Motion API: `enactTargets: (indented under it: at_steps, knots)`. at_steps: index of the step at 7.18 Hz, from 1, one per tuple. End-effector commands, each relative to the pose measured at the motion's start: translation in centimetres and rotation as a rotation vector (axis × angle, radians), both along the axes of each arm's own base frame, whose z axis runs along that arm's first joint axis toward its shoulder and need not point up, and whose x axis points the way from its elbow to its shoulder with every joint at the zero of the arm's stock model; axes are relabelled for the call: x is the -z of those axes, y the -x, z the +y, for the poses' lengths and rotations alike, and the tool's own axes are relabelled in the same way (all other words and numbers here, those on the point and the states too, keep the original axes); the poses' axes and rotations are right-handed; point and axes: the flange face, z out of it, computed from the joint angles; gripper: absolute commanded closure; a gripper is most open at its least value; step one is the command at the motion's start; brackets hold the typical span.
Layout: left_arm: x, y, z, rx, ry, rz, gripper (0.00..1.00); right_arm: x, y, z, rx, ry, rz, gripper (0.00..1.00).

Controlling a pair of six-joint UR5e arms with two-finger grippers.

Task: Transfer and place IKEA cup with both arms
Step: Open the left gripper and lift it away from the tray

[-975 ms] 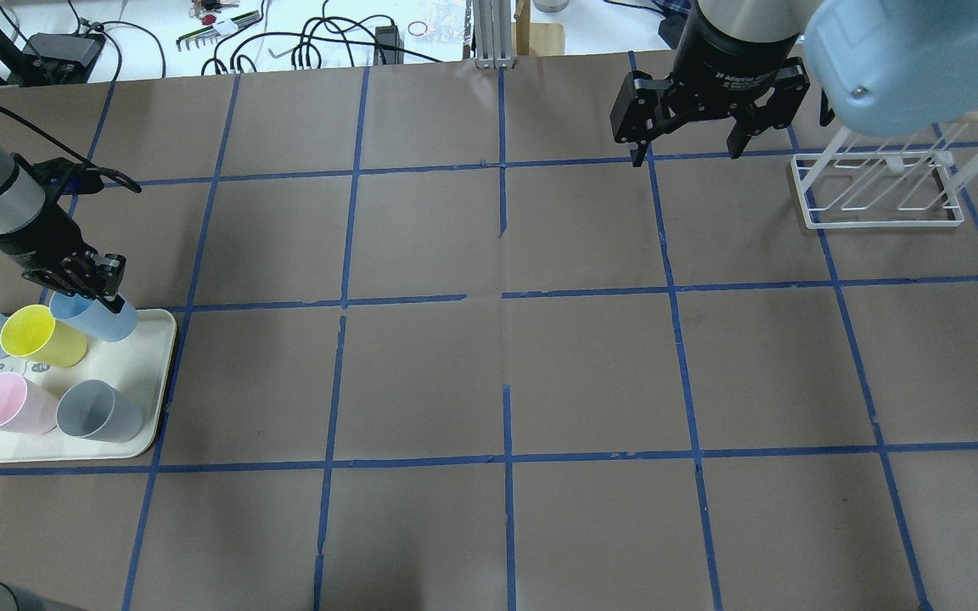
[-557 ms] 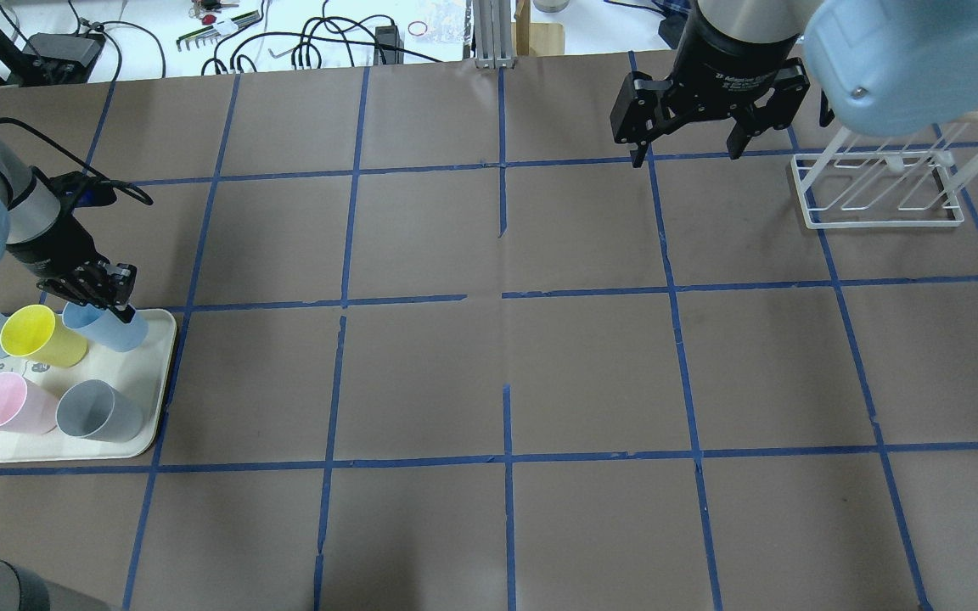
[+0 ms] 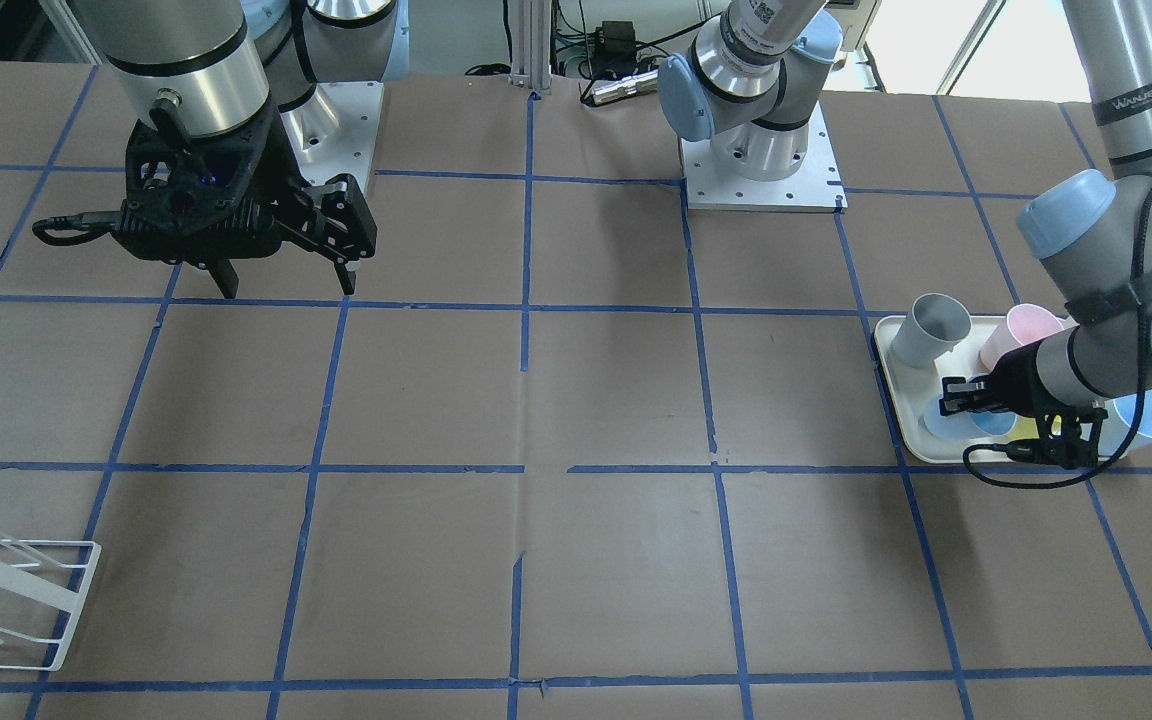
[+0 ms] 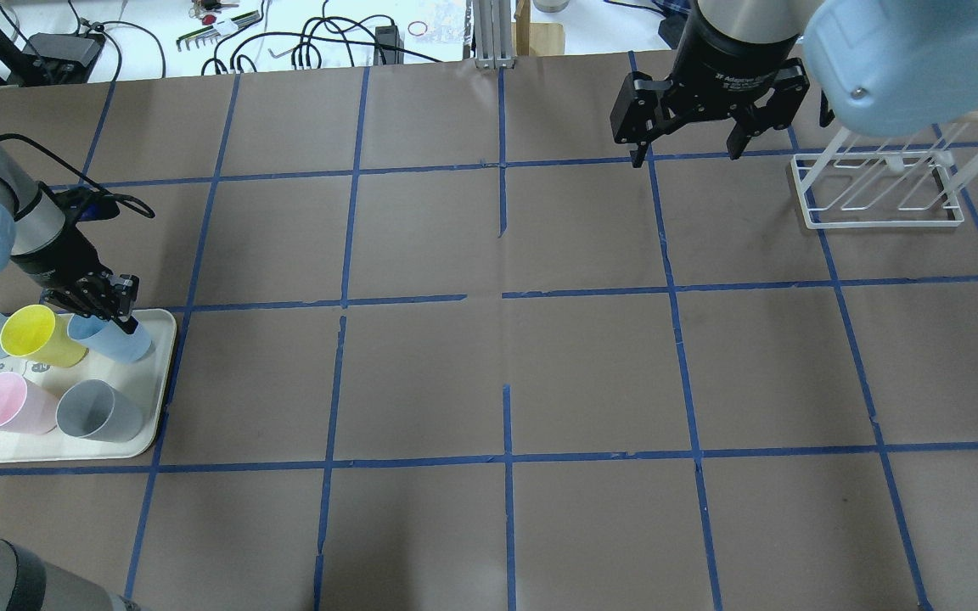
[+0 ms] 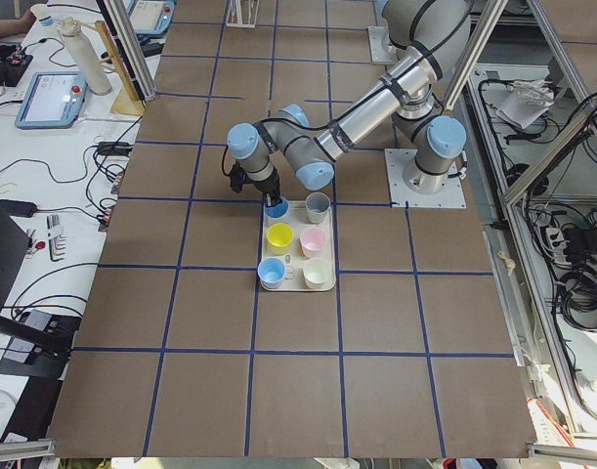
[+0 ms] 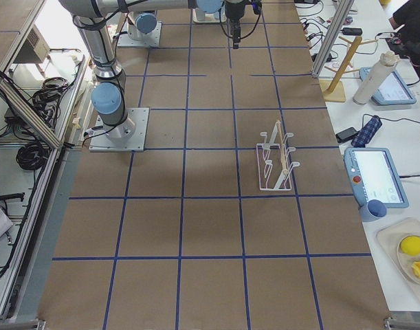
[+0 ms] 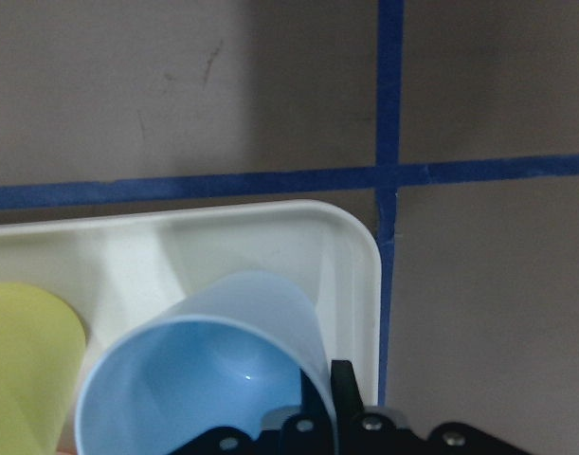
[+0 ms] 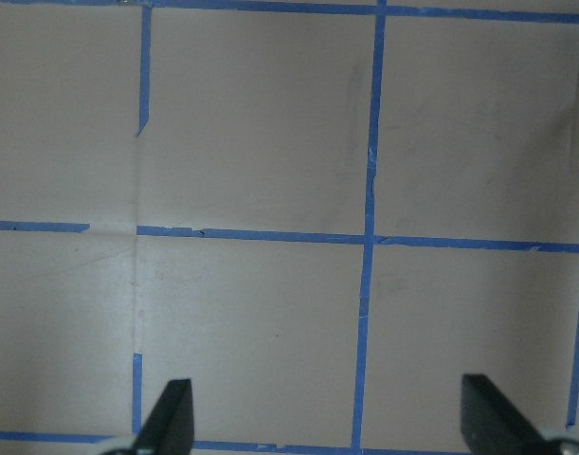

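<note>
The left gripper (image 4: 111,312) looks pinched on the rim wall of the cup (image 4: 126,341) — one finger outside, the other seemingly inside (the wrist view cuts it off). The cup sits mouth-up just below the wrist, in a corner of the tray (image 4: 158,382). The right gripper (image 4: 686,158) — fingers spread, empty — hangs well apart beside the rack (image 4: 879,224), so the left arm is far nearer.

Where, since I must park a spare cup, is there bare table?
The whole middle of the table, between tray and rack, is bare. The tray is crowded: six cups, with the left gripper shut on the IKEA cup.
</note>
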Motion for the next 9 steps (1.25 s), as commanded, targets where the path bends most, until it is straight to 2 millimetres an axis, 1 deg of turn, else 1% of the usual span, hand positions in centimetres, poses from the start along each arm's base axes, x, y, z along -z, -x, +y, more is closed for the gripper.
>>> enactTargets:
  at_steps: [1,2,4,5,6,7,9]
  knots:
    - [-0.1,0.3,0.0,-0.001,-0.004,0.009,0.19,0.0,0.1,0.0,0.002,-0.002,0.000,0.00]
    - [-1.5,1.2,0.0,0.007,0.017,0.012,0.14,0.0,0.1,0.0,0.002,0.000,0.000,0.00]
    - [-5.1,1.5,0.2,0.003,0.066,0.003,0.07,0.0,-0.1,0.0,-0.001,0.000,0.000,0.00]
    - [-7.1,2.3,0.6,0.011,0.087,-0.008,0.02,-0.1,0.0,0.0,0.000,0.001,0.000,0.00]
    - [-9.1,4.0,1.0,0.002,0.105,-0.026,0.00,0.0,0.1,0.0,0.002,0.000,0.000,0.00]
    - [-11.5,6.5,1.2,0.005,0.143,-0.050,0.00,0.0,0.1,0.0,0.002,0.001,-0.002,0.00]
    - [-16.8,12.8,2.2,0.020,0.193,-0.088,0.00,-0.1,0.1,0.0,0.002,0.001,-0.002,0.00]
